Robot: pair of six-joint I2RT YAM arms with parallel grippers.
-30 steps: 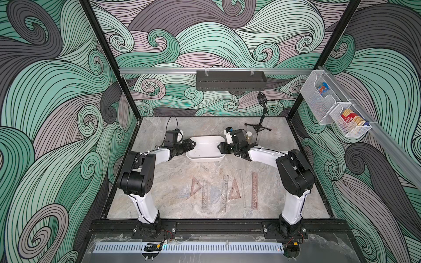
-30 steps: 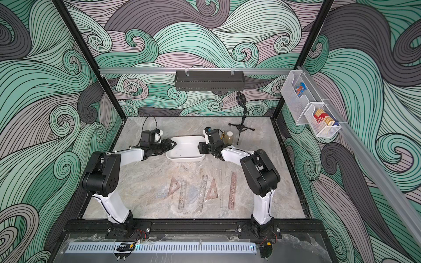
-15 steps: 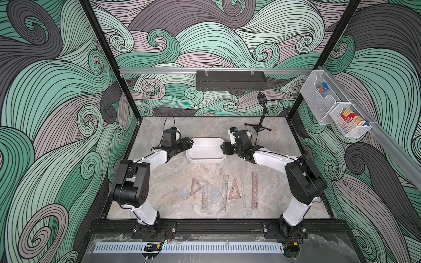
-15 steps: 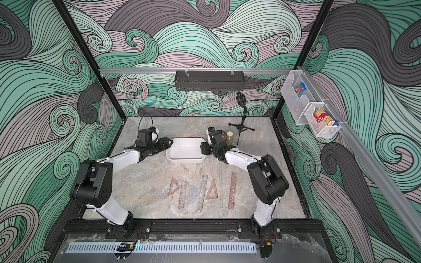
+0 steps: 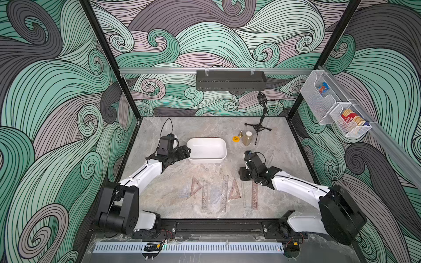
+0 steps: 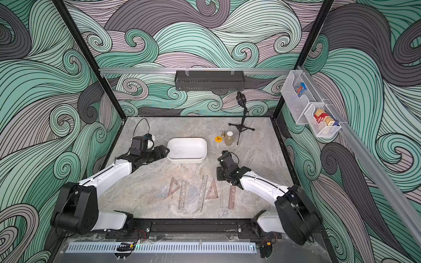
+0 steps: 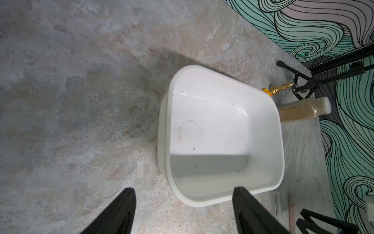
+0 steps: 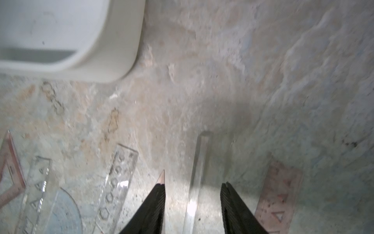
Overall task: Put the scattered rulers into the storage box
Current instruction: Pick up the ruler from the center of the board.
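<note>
Along front edge of table [image 5: 159,200]: rulers [image 5: 224,193] lie flat in row, strips and triangles, none boxed yet. Just behind them, right gripper [image 8: 193,186] has swung back from box end to ruler row; jaws part-way apart, empty, straddling clear strip [image 8: 197,162], so first pick looks near. Mid-table: storage box [image 5: 206,160] empty, unmoved. Left gripper [image 7: 184,189] still at box end nearest its arm, jaws wide, holding nothing. Far side: yellow disc [image 5: 235,138] carries dark print, too small to read.
</note>
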